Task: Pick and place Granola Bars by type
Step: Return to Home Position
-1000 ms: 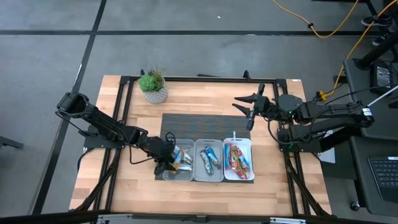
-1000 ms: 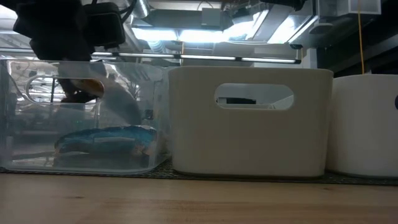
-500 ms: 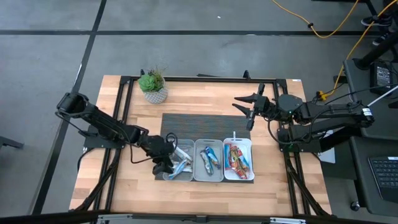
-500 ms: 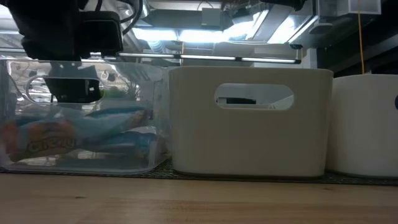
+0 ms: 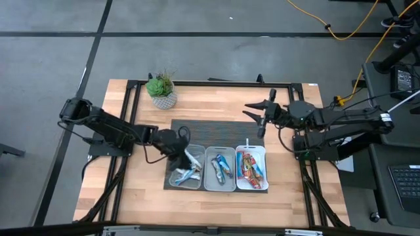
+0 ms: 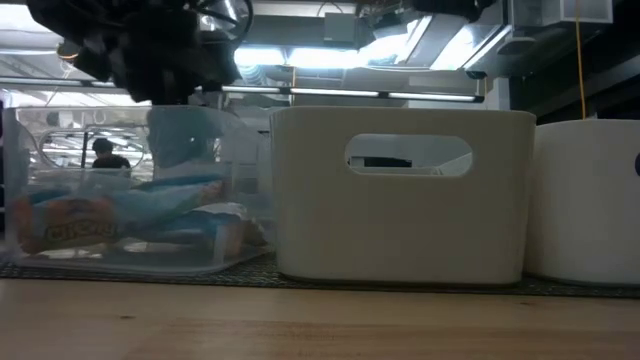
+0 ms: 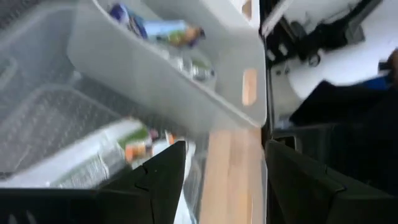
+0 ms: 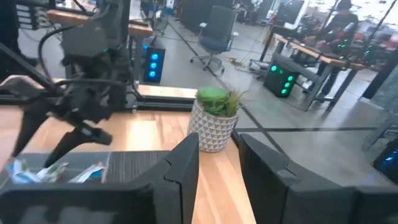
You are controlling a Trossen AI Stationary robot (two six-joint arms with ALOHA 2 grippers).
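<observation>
Homing | left gripper [image 5: 182, 145] jaws wide, empty, over far rim of clear plastic bin [image 5: 173, 182] — I'd lift straight up before retracting left | right gripper [image 5: 261, 117] jaws spread, empty, far right

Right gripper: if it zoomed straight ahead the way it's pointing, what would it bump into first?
Probably the potted plant. The right gripper hovers open over the table, and its wrist view shows the plant nearly dead ahead, nothing in between. Depth is unclear, so it might slip just past.
</observation>
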